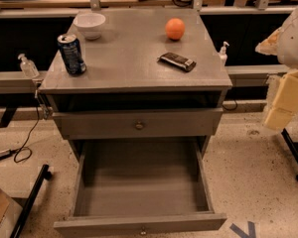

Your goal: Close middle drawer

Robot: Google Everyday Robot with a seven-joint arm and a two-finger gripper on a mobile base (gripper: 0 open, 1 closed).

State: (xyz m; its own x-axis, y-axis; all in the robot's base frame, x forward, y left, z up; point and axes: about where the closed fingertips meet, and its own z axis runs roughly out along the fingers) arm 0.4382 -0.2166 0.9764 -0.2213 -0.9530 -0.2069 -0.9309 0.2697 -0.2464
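Observation:
The grey cabinet (134, 71) stands in the middle of the camera view. The middle drawer (139, 182) is pulled far out toward me, and its deep plain box is empty. Its low front panel (89, 227) with a small brass knob (143, 230) lies at the bottom edge. Above it, the taller-fronted drawer (188, 124) with a like knob (139, 125) stands slightly out, with a dark gap under the top. The lowest drawer is hidden. My gripper (283, 105), pale cream blocks under the white arm, hangs at the right edge, well apart from the cabinet.
On the cabinet top are a white bowl (89, 24), an orange (175, 29), a blue can (72, 53) and a dark bar (176, 61). Small bottles (27, 66) (222, 51) flank it. Black stand legs (32, 197) (295, 157), a floor cable (20, 152) and a cardboard box (0, 212) are nearby.

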